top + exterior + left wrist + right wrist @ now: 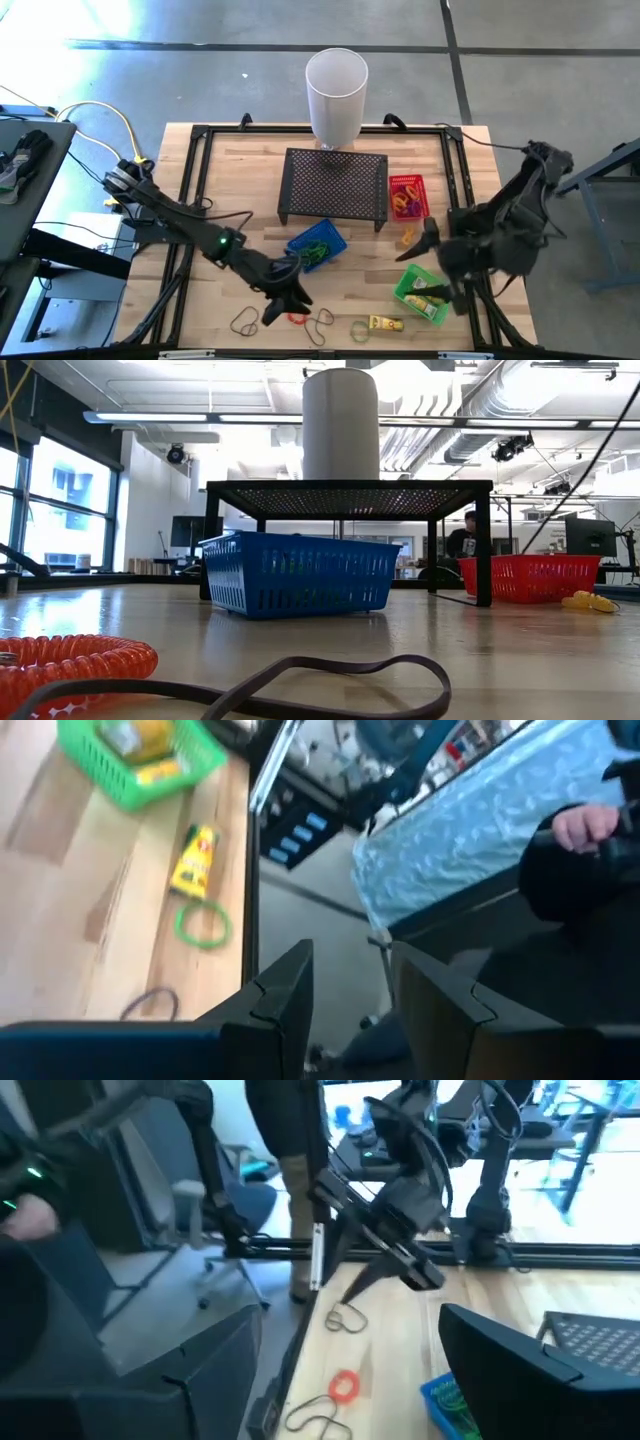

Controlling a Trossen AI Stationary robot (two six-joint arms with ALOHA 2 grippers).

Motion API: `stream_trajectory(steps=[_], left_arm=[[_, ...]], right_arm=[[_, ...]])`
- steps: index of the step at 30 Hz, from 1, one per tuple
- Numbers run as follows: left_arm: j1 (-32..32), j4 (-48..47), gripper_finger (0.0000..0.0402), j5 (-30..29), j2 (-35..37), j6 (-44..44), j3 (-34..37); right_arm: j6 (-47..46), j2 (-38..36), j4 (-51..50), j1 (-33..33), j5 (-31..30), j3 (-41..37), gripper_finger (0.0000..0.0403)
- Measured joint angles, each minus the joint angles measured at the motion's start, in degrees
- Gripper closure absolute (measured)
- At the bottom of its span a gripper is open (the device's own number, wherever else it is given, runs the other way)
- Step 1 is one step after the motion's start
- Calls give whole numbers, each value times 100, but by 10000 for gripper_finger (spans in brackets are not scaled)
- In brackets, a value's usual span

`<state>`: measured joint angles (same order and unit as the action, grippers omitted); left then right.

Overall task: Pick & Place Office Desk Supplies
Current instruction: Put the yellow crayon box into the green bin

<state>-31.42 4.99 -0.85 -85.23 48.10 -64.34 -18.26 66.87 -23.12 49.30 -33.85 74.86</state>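
while some supplies are already sitting in the blue basket [317,243], red basket [407,195] and green basket [423,294], loose rubber bands [245,321] and a yellow glue tube [386,323] are still lying on the worktop [240,190] near its front edge. left gripper [283,310] is hovering by an orange coil band [296,318], fingers narrowly parted, holding nothing visible. right gripper [430,240] is moving high above the table by the green basket, fingers wide. roughly half is looking sorted.

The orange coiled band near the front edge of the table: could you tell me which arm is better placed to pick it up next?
Probably the left. The left gripper hangs right beside the orange coiled band, fingers apart with nothing between them. The right gripper is open too, but across the table by the green basket.
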Motion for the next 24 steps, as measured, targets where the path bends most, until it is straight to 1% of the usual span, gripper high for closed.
stream_trajectory(steps=[2,5,9,11,13,15,18,22,24], left_arm=[[-169,81,271,-372,110,-171,0],[-419,210,271,-1115,255,-500,0],[-722,278,271,-2217,363,-1032,0],[-857,245,271,-2725,365,-1264,0],[-992,78,271,-3261,365,-1373,0],[-1104,-188,271,-3691,365,-1340,0],[-1236,-691,271,-4029,364,-1026,0],[-1305,-1082,271,-3998,337,-241,0],[-1303,-1099,271,-3941,290,52,0]], right_arm=[[3,390,-344,60,-101,505,110],[-322,1039,-1253,61,-101,1341,110],[-1070,1817,-2663,61,210,2198,110],[-1629,2071,-3274,61,467,2411,110],[-2213,2257,-3793,59,801,2422,110],[-2738,2439,-4023,59,1205,2380,110],[-3116,2705,-4040,61,1625,2347,110],[-3648,3135,-3615,236,1638,2349,110],[-3736,3358,-3295,296,1796,2349,110]])
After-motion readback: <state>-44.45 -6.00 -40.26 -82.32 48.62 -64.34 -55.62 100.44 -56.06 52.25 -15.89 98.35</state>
